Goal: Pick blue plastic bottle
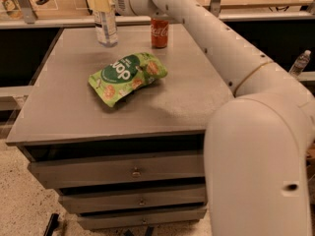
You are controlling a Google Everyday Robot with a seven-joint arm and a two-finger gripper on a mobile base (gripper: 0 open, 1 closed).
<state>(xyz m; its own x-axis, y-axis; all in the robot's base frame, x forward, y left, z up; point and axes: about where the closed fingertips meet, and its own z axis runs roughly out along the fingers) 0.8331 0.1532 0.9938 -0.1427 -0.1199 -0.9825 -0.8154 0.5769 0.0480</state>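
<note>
Blue plastic bottle [106,27] upright at jaws

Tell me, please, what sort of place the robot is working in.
Probably a lab or workshop test area: a grey drawer cabinet serves as the table, on a speckled hard floor. The claw is at the top of the blue plastic bottle.
</note>
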